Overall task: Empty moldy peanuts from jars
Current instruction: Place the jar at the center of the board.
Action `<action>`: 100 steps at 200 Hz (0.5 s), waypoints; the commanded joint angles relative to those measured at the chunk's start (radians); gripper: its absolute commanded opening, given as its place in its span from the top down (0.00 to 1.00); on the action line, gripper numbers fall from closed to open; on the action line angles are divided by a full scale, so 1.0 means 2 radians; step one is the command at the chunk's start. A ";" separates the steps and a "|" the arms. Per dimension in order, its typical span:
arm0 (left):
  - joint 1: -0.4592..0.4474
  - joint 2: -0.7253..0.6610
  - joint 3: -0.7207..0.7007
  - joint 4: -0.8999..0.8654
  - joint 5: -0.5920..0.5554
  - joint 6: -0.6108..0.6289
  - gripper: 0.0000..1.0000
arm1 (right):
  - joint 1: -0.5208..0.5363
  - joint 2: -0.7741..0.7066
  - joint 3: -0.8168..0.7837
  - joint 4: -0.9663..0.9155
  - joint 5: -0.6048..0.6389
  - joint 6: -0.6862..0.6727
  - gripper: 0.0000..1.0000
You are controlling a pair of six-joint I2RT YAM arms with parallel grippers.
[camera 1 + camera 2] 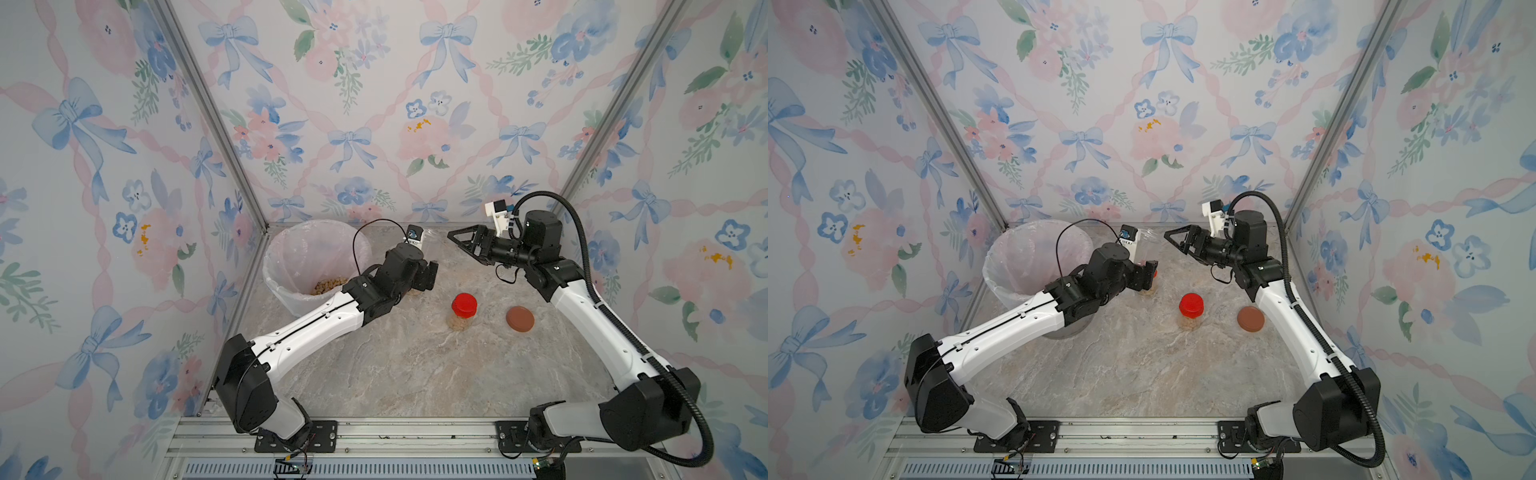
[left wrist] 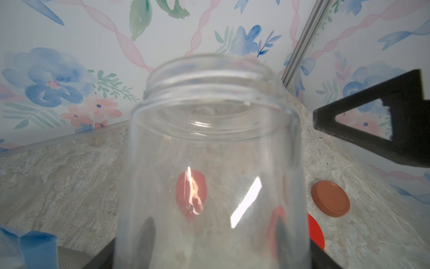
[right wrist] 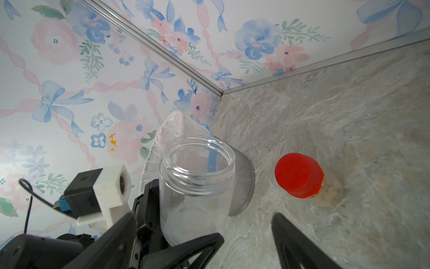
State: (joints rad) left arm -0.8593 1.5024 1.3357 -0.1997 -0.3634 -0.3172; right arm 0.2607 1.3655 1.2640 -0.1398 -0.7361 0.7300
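My left gripper [image 1: 427, 276] [image 2: 214, 244] is shut on a wide clear jar [image 2: 214, 130] [image 3: 197, 186] [image 1: 1148, 237] that has no lid and looks empty, held mouth-up beside the bin. Just right of the jar's mouth, my right gripper [image 1: 455, 240] [image 3: 246, 230] is open with nothing in it. The brown lid [image 1: 520, 319] [image 2: 330, 198] lies flat on the table. A red-lidded jar [image 1: 464, 305] [image 1: 1191, 305] with moldy peanuts [image 1: 459, 323] stands mid-table. Another red-lidded jar [image 3: 299, 174] stands under my left gripper, mostly hidden in both top views.
A grey mesh bin [image 1: 286, 257] [image 3: 242, 184] with a pinkish plastic liner stands in the back left corner, and a heap of peanuts [image 1: 330, 286] lies in it. Floral walls close the table on three sides. My left forearm [image 1: 316, 328] crosses in front of the bin.
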 commanded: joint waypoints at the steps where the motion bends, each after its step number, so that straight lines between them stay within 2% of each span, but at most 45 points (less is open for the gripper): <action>1: -0.012 -0.011 0.003 0.061 -0.015 0.007 1.00 | 0.013 -0.001 -0.002 -0.006 0.006 -0.005 0.05; 100: -0.036 -0.017 -0.050 0.134 -0.010 0.008 1.00 | 0.041 0.026 -0.005 0.008 0.021 -0.017 0.04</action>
State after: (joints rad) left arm -0.9211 1.5024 1.2427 -0.0483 -0.3672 -0.3168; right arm 0.3305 1.3991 1.2594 -0.1459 -0.7094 0.7128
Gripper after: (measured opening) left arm 0.857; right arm 0.963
